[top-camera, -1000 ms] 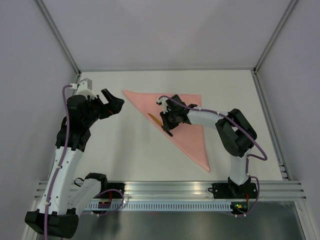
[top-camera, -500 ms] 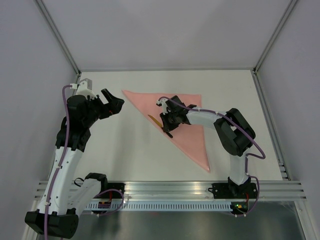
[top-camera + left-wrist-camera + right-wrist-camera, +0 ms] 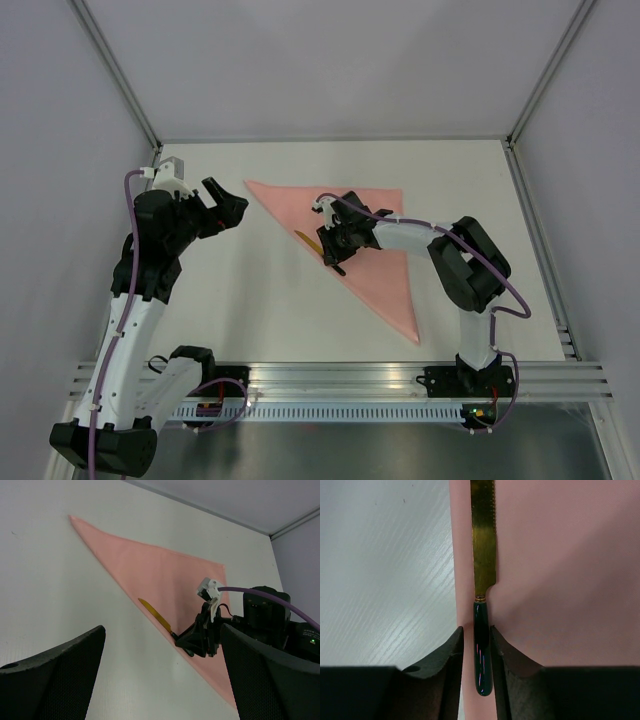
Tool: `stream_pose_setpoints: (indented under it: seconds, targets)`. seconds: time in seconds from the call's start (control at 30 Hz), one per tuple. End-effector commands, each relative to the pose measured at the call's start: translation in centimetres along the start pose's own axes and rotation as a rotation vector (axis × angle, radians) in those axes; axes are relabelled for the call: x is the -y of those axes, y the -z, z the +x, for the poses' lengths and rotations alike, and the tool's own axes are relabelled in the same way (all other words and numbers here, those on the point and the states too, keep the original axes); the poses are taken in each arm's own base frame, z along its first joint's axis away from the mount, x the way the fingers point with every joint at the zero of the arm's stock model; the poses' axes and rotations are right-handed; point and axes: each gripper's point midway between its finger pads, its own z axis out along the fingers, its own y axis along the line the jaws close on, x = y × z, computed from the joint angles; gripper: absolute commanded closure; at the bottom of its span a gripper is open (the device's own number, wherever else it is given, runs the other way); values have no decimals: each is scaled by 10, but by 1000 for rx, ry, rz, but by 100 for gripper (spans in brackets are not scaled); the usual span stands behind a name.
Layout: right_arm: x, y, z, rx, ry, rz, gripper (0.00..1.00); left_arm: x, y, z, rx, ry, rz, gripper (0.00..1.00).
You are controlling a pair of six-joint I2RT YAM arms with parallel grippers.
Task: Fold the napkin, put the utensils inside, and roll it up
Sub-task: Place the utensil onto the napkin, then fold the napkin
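Right jaws, slightly parted, straddle the knife (image 3: 483,555) handle without pinching. The blade lies ahead along the napkin (image 3: 560,580) edge, presumably for rolling in. Left jaws gape empty.

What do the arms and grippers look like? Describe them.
Both the left arm and right arm have white links and black joints, each with a purple cable. The left gripper and right gripper are black; the left's fingers look mesh-textured.

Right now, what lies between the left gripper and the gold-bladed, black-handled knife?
Bare white tabletop, then a narrow edge strip of the pale pink folded fabric napkin that the knife lies on; the left wrist view shows it.
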Motion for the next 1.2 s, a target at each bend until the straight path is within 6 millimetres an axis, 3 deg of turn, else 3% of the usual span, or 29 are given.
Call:
stream_pose_setpoints:
  seconds: [0.0,0.23,0.4,0.53,0.63,0.67,0.7,0.73,0.77,0.83,0.87,0.9,1.0,1.03,1.17]
  targets:
    - [-4,3,-3,-2,-8,3,65,1,2,-6,18,-11,-1,0]
    - [-6,12,-14,23,3,8,63,9,2,-14,36,-16,33,0]
    - [-14,31,-37,78,18,-3,61,27,-4,-15,31,-14,134,0]
    - [-16,64,-73,163,7,-25,55,41,-19,-12,16,-28,223,0]
    - [1,95,-97,229,-60,-46,52,59,-28,-1,27,-101,239,0]
    - [26,109,-105,258,-112,-29,52,67,-31,5,31,-136,241,0]
    - [33,123,-116,289,-135,-49,51,75,-33,11,38,-197,245,0]
    - [44,134,-119,300,-179,-54,50,95,-38,27,30,-244,261,0]
    - [74,150,-123,325,-238,-30,50,104,-40,35,29,-293,272,0]
    - [89,174,-127,346,-313,-78,50,126,-43,66,15,-367,298,0]
    - [117,190,-125,378,-365,-59,49,135,-49,75,39,-423,316,0]
    - [125,204,-123,396,-381,-55,49,148,-48,102,26,-479,343,0]
    - [165,239,-112,449,-422,18,48,168,-55,151,64,-677,384,0]
    - [182,253,-106,475,-455,29,48,184,-43,173,74,-749,434,0]
    - [199,257,-93,490,-491,36,47,208,-34,238,133,-886,586,0]
